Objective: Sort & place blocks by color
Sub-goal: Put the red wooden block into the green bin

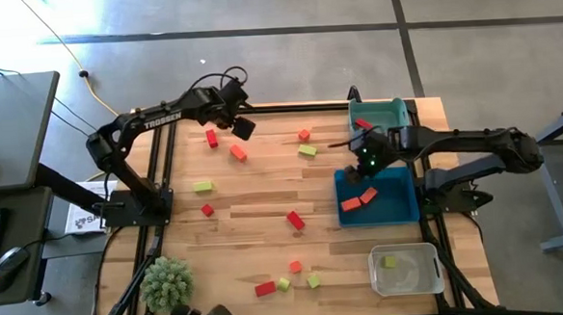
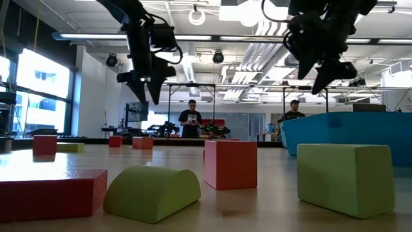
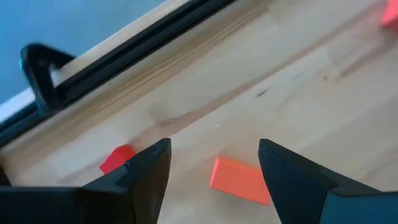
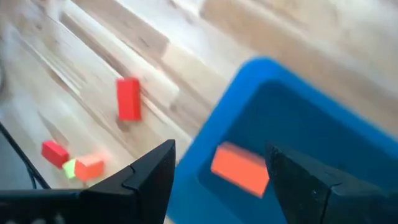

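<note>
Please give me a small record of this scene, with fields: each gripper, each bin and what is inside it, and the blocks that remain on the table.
left gripper: open, above an orange block near the table's far edge
right gripper: open, empty, over the blue bin
blue bin: two orange blocks
teal bin: one red block
clear bin: one yellow-green block
table: red, orange and yellow-green blocks scattered
</note>
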{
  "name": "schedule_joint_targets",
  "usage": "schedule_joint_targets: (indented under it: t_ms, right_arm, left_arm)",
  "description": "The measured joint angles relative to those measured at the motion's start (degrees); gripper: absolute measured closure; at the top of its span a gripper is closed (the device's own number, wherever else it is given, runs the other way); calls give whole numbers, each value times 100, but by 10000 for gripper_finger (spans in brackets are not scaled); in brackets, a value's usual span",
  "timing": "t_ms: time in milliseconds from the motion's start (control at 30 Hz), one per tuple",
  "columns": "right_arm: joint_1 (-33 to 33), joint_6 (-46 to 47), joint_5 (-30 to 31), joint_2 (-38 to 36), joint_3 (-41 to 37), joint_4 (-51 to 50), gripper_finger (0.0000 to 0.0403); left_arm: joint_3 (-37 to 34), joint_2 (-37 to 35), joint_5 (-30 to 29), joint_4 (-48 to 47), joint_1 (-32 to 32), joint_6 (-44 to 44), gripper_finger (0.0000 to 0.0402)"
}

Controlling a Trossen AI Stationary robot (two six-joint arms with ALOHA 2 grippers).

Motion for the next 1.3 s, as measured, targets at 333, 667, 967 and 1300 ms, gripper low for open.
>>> schedule_joint_targets:
  t_ms: [333,667,967,1300]
  right_arm:
    - [-689,-1831,-23,-5,0,908,171]
    - [-1221,-3281,-40,-5,0,1479,171]
    - [-1526,-3946,-38,-3,0,1618,171]
    - [-1770,-4266,-22,-3,0,1626,171]
  left_arm:
    - [0,11,81,-282,517,-1560,170]
    - [-5,13,75,-640,750,-2628,170]
    - [-461,20,20,-701,750,-3279,176]
    - [-1336,24,82,-24,748,-3841,207]
